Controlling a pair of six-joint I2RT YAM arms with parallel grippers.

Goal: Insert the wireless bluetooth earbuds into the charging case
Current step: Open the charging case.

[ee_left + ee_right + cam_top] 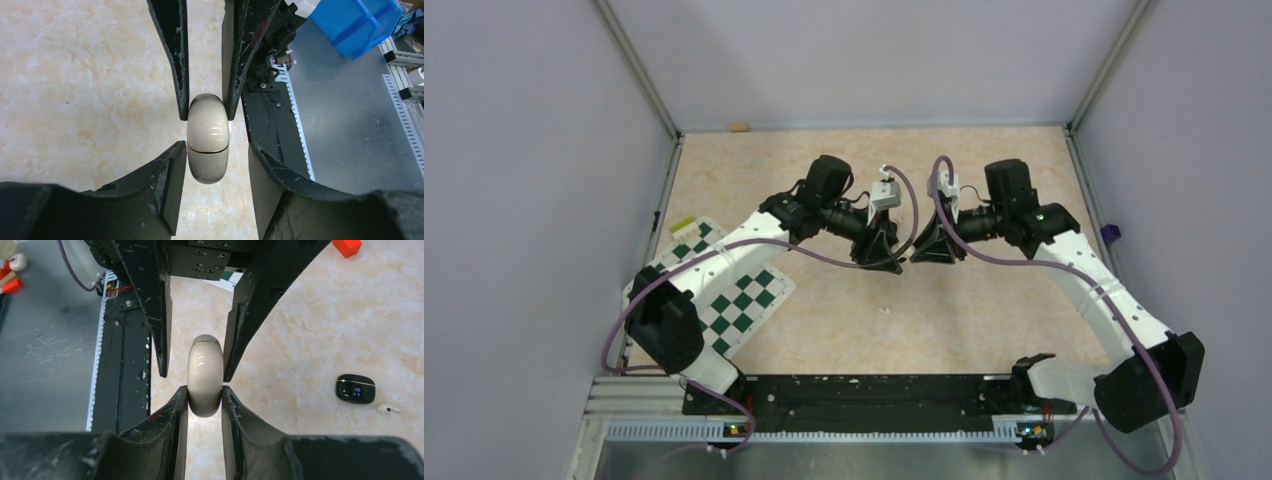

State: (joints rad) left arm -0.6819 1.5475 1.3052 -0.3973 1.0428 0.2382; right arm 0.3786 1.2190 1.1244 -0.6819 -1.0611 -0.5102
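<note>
Plainly, the charging case is glossy, cream-white and closed.

Pale lavender walls on three sides, aluminium corner posts at the back. Beige marbled tabletop, evenly lit, soft shadows. Green-white chequered mat on its left part. Black rail along near edge, slotted metal strip just beside it. Scuffed grey surface past the rail, blue bin near it
</note>
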